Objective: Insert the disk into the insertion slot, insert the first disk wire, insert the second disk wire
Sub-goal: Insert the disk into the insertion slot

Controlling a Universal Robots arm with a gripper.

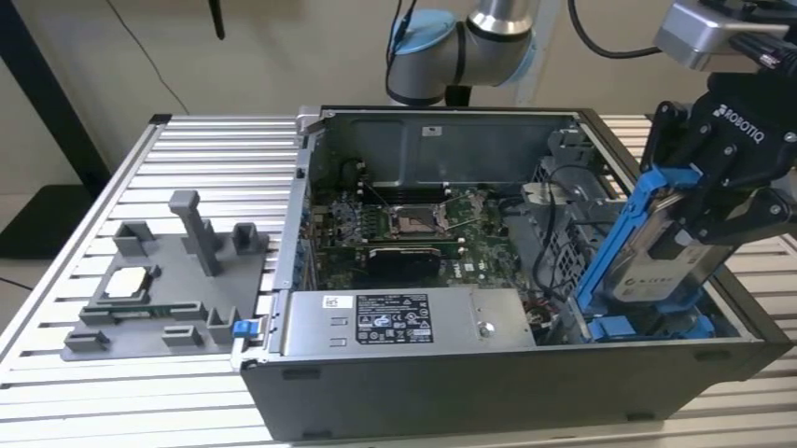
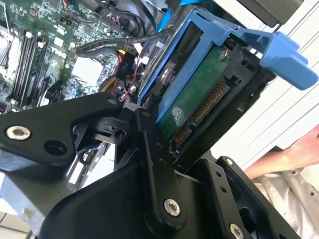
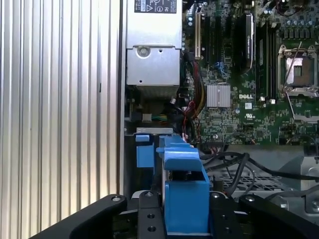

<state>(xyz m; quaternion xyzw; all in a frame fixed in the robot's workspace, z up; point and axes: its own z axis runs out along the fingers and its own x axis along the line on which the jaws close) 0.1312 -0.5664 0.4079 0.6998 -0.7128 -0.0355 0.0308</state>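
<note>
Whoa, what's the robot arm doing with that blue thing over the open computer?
The robot arm's black gripper has its fingers shut on a silver-grey disk in a bright blue plastic frame. It holds the disk tilted over the open grey computer case, at the exterior view's right. The disk's lower end is down by the grey metal insertion slot with blue edges, but most of it sticks up, so it isn't in yet.

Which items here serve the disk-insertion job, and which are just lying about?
Job: silver-grey hard drive in blue plastic frame; black gripper, jaws shut on it; grey perforated-metal drive bay.
Lying about: grey power-supply box; green motherboard; grey plastic fixture tray.
</note>
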